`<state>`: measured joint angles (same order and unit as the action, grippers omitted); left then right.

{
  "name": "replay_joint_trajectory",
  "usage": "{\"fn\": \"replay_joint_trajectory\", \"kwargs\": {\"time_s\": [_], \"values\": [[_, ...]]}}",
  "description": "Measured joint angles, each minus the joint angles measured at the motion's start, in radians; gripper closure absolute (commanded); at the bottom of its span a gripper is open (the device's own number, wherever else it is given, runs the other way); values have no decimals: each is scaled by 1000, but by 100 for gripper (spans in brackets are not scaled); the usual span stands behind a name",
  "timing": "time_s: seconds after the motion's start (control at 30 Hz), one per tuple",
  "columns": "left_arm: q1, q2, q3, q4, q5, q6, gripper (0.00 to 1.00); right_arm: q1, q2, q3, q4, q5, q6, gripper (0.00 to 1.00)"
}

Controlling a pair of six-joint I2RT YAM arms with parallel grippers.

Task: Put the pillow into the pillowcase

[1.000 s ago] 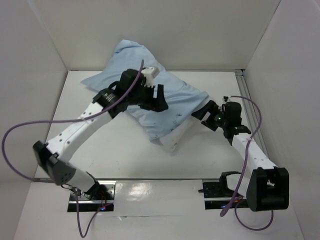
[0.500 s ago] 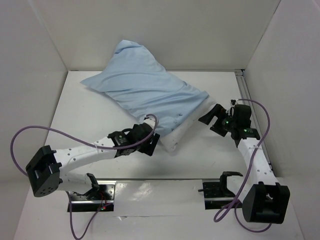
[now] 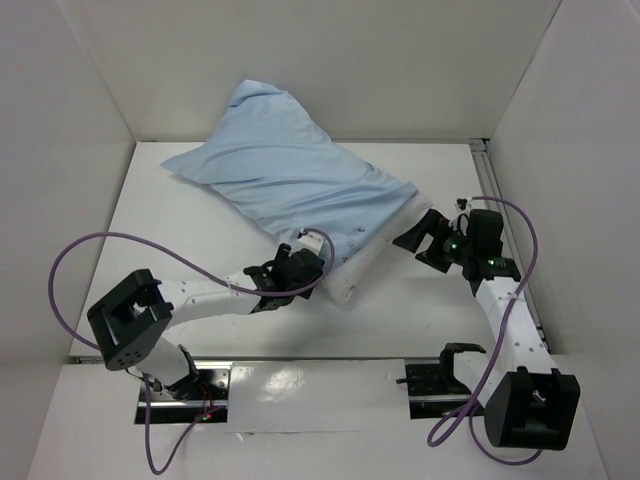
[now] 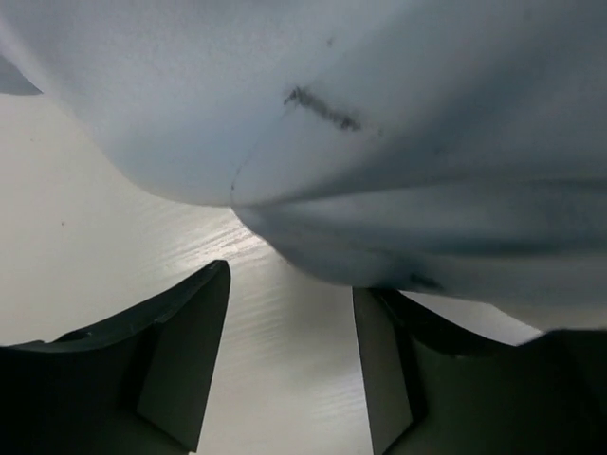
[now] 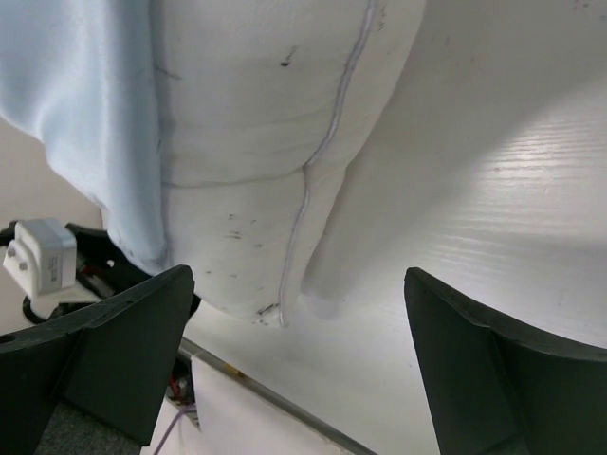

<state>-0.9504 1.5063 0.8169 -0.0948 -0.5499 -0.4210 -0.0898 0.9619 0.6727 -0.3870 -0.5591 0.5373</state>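
Blue wrinkled pillowcase [image 3: 290, 185], plump white pillow [image 3: 353, 278]

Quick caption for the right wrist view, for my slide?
Open right gripper faces the bare white end of the pillow, pillowcase hem beside it.

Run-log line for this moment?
pillow mostly in pillowcase, white end exposed | left gripper open at that end | right gripper open

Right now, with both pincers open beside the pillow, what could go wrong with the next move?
1. The pillow has its white end outside the pillowcase, and the left pincer and right pincer are both open and empty; a push may slide the whole bundle instead of seating it.
2. The left pincer sits low under bulging fabric; closing there could pinch both layers together, so the hem would not pull over.
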Motion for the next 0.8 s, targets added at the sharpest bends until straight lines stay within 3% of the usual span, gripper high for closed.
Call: {"fn": "replay_joint_trajectory", "kwargs": {"time_s": [0.03, 0.1, 0.13, 0.17, 0.23, 0.27, 0.4, 0.5, 0.57, 0.6, 0.63, 0.67, 0.77, 0.8], "values": [[0, 10, 5, 3, -11, -1, 41, 0, 0, 0, 0, -11, -4, 1], [1, 26, 14, 14, -35, -1, 62, 0, 0, 0, 1, -48, -14, 1], [3, 31, 20, 17, -43, -3, 83, 0, 0, -1, 3, -71, -20, 12], [5, 34, 23, 20, -47, -9, 100, 0, 0, -6, 10, -101, -34, 17], [13, 35, 32, 19, -48, -3, 100, 9, 1, -18, 12, -138, -50, 33], [17, 35, 38, 15, -45, -1, 100, 27, 4, -26, 13, -135, -64, 34], [21, 23, 56, -15, -3, -3, 100, 154, 21, -34, 17, -108, -72, 25], [14, -33, 56, -43, 55, -9, 100, 244, 21, -66, 76, -86, -42, 25], [14, -79, 56, -44, 90, -22, 100, 295, 33, -111, 156, -57, -5, 38], [12, -97, 60, -48, 109, -29, 100, 327, 51, -134, 204, -38, 14, 52], [10, -106, 67, -48, 117, -31, 100, 355, 80, -149, 249, -23, 31, 52], [5, -109, 81, -59, 126, -32, 100, 385, 134, -155, 297, -2, 54, 69], [-6, -110, 121, -92, 153, -32, 100, 444, 304, -138, 446, 31, 97, 97], [-9, -113, 131, -108, 167, -31, 100, 452, 346, -115, 464, 33, 109, 100]]}}
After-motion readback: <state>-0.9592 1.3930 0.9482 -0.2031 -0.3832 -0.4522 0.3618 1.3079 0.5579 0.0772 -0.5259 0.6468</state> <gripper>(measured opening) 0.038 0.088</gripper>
